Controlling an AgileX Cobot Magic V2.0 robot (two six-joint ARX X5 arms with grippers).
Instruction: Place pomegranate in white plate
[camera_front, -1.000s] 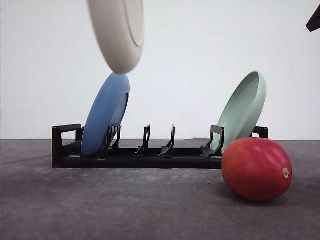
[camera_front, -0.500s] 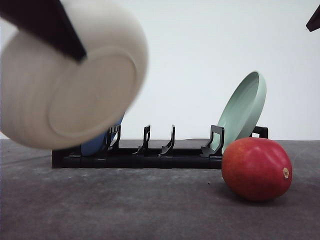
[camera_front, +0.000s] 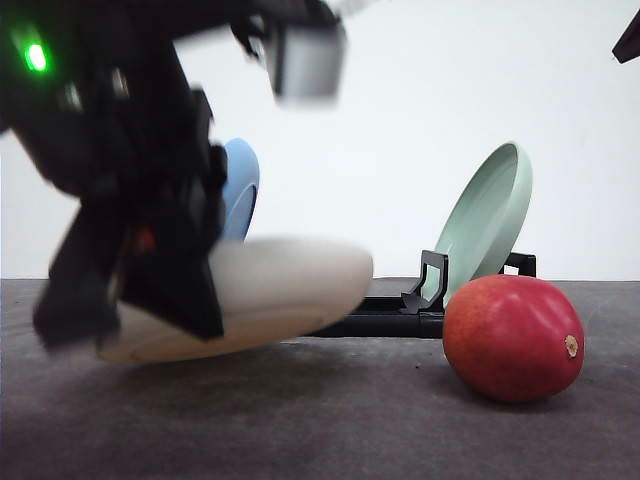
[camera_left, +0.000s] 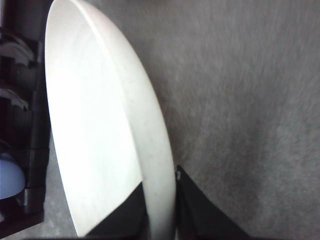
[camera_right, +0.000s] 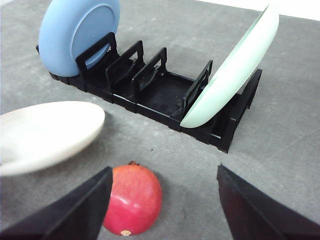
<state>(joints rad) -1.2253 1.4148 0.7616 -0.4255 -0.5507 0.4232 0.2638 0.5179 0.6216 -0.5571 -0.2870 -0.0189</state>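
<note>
The white plate (camera_front: 260, 295) is pinched at its rim by the left gripper (camera_left: 161, 210) and held nearly flat, low over the grey table (camera_front: 330, 420). The pomegranate (camera_right: 131, 200) lies on the table just ahead of the spread, empty right gripper (camera_right: 162, 210), so that arm is judged nearer. Bare tabletop is left between fruit and plate.
</note>
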